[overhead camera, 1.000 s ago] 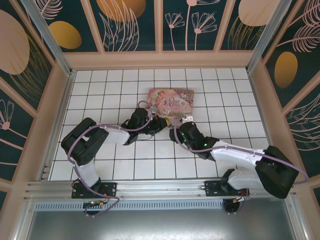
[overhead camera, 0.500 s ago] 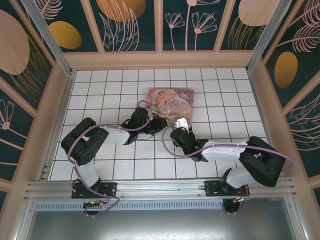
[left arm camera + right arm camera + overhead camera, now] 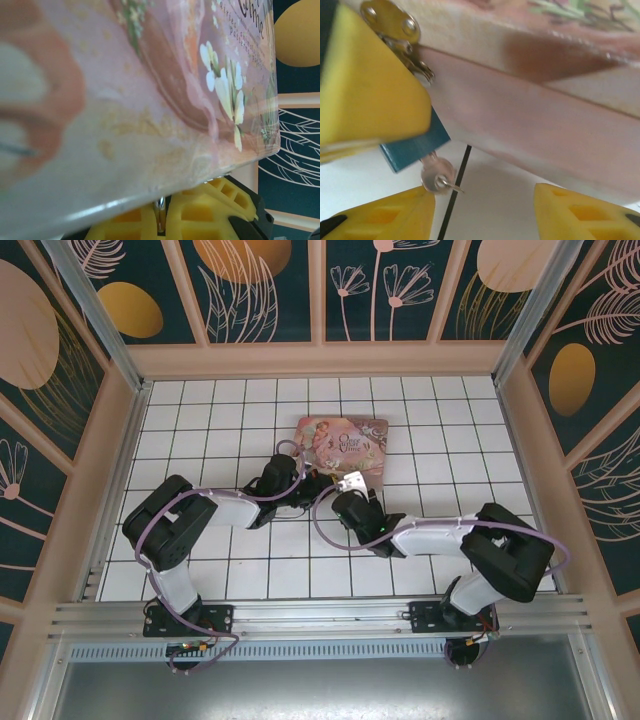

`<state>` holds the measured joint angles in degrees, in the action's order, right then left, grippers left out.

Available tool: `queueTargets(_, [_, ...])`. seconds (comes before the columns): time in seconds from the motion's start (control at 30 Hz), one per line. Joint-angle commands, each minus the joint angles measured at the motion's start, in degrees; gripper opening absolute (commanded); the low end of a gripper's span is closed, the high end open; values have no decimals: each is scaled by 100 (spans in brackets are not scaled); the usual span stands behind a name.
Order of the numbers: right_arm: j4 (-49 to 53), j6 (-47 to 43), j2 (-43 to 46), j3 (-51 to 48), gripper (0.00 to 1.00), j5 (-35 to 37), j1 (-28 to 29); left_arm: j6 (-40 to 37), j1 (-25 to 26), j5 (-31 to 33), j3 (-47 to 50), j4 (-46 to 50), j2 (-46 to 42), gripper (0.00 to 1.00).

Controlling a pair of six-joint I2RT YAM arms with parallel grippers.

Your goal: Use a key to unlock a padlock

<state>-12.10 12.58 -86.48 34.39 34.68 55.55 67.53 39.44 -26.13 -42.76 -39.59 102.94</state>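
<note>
Top external view has the white tiled floor (image 3: 200,420) with the pink tin box (image 3: 345,440) lying toward its far middle, and both arms reach to the near edge of this box, close to each other. The left gripper (image 3: 159,225) is pressed together. In the right wrist view 1 of its yellow fingers (image 3: 365,85) covers the top of the padlock (image 3: 415,142), so I judge it pinches the padlock, just below the hasp (image 3: 390,20) of the tin. The key (image 3: 437,175) sits in the bottom of the padlock. The right gripper (image 3: 485,222) is spread, with nothing between its 2 fingers; the key head is just above 1 of them, not between.

What can go wrong, I think: the tin looks light and the floor smooth, so a push from either arm can slide the whole box. If the right gripper turns the key strongly, the padlock can twist out of the left pinch. If the right jaws close where they are, they miss the key head, or knock it sideways and pull the key out.

The floor is glossy white tile with thin dark lines. The tin is shiny printed metal, flat and rectangular, with a rounded rim. The hasp is a brassy plate with 2 rivets. The padlock body is blue and flat-sided, with a sharp corner. The key head is round and silvery, with a thin wire ring
</note>
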Motion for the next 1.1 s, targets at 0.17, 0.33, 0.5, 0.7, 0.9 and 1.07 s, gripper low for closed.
queueTargets(0.17, [-117,-157,-56,226,44,-74,-299,30,30,-123,-122,-304,33,0])
queueTargets(0.33, [-185,-284,112,252,23,-519,-437,15,36,-146,-122,-312,32,0])
queueTargets(0.5, [-308,-300,361,239,0,-1545,-630,0,36,-147,-88,-312,36,0])
queueTargets(0.7, [-680,69,676,33,1,-3511,-1206,0,29,-114,-15,-348,51,0])
queueTargets(0.9, [-665,430,1119,-334,49,-3840,-1307,-17,35,-106,-17,-338,51,0])
queueTargets(1.07, [-1169,1226,1851,-1145,57,-3804,-1482,-170,35,-77,7,-218,-10,0])
